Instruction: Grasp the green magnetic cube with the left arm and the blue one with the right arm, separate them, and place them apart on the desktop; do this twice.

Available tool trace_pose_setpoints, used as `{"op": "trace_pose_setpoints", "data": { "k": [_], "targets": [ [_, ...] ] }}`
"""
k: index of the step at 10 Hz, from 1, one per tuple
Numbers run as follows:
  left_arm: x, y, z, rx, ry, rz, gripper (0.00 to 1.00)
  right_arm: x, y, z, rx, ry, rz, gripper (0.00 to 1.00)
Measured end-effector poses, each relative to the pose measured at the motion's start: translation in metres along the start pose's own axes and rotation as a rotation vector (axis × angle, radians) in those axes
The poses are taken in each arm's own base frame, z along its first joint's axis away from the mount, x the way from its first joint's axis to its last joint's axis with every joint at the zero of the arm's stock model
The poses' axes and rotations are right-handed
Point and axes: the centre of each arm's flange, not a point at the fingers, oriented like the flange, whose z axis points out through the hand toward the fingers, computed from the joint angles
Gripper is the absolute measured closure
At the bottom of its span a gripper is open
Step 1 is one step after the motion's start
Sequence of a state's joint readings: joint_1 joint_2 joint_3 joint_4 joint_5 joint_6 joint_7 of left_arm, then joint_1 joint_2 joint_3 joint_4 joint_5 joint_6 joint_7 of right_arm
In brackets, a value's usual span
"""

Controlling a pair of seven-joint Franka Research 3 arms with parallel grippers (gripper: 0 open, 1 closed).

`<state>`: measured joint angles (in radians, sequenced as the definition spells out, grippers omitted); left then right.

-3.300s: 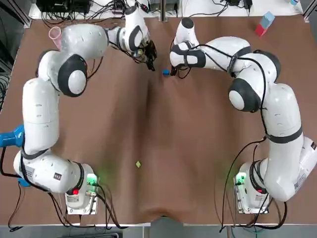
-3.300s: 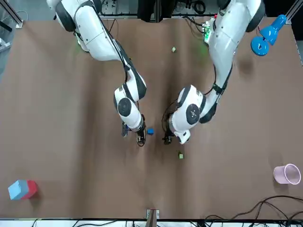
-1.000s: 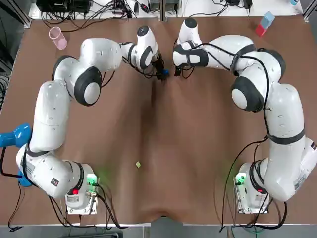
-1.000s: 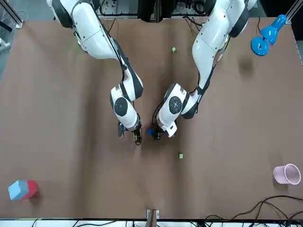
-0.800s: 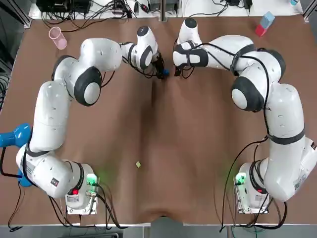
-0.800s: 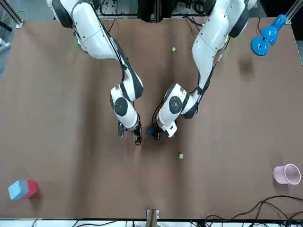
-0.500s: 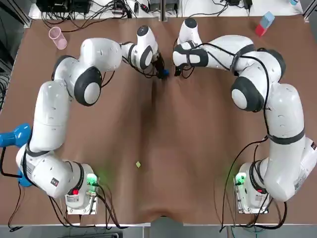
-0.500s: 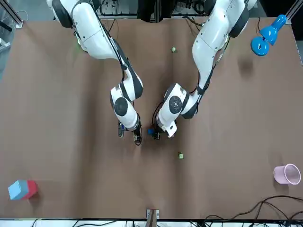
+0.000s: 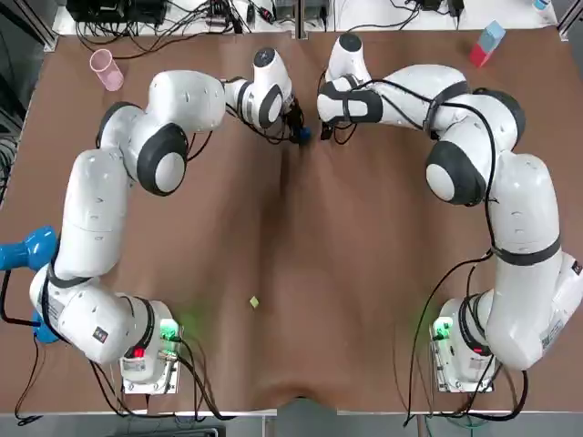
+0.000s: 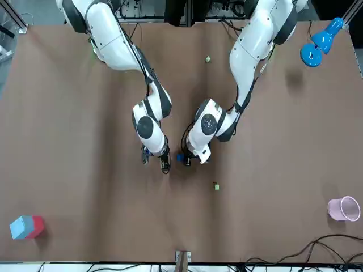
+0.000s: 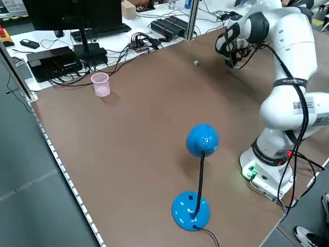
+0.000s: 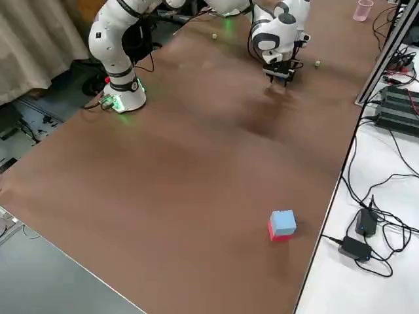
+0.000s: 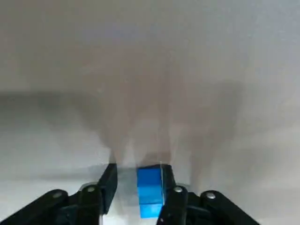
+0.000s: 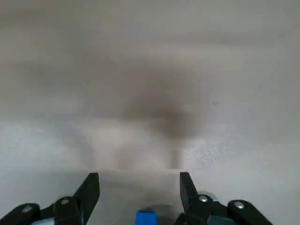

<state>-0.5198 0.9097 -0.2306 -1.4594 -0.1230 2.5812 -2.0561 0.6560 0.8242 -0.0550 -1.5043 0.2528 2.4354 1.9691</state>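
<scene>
A small blue cube (image 9: 304,134) rests on the brown desktop at the far middle, and in the front view the blue cube (image 10: 180,158) sits between both wrists. My left gripper (image 9: 296,137) is down around it. In the left wrist view the left gripper (image 13: 138,180) is open, with the blue cube (image 13: 151,191) between its fingers, nearer one of them. My right gripper (image 9: 324,130) stands open just beside the cube; the blue cube (image 14: 146,218) shows low between its fingers in the right wrist view. One green cube (image 10: 215,186) lies a little beyond the grippers, another green cube (image 9: 254,301) lies near the arms' bases.
A pink cup (image 9: 102,66) stands at the far left corner. A blue-and-red block (image 9: 486,44) sits at the far right corner. A blue desk lamp (image 11: 199,175) stands by the left arm's base. Cables and boxes line the table's far edge (image 9: 291,35).
Since 3.3 s ago my left gripper moved a short way onto the blue cube, and the right gripper shifted slightly. Over the last second both arms stay nearly still.
</scene>
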Motion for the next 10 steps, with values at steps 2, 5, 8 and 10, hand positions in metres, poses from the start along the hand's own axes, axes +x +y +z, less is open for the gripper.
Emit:
{"op": "trace_pose_setpoints", "data": {
  "k": [2,5,8,10],
  "targets": [
    [-0.001,-0.001,0.000,0.001,-0.001,0.001,0.63,-0.001,0.001,0.000,0.000,0.000,-0.002,0.22],
    [-0.003,-0.001,0.000,0.001,-0.002,0.003,0.76,-0.005,0.003,0.000,0.001,-0.005,0.001,0.22],
    [-0.002,0.000,-0.001,-0.002,-0.002,0.009,0.77,-0.022,0.014,0.003,-0.003,-0.025,0.004,0.22],
    [-0.001,0.001,-0.001,-0.004,-0.002,0.010,0.77,-0.033,0.023,0.007,-0.004,-0.053,0.027,0.22]
  ]
}}
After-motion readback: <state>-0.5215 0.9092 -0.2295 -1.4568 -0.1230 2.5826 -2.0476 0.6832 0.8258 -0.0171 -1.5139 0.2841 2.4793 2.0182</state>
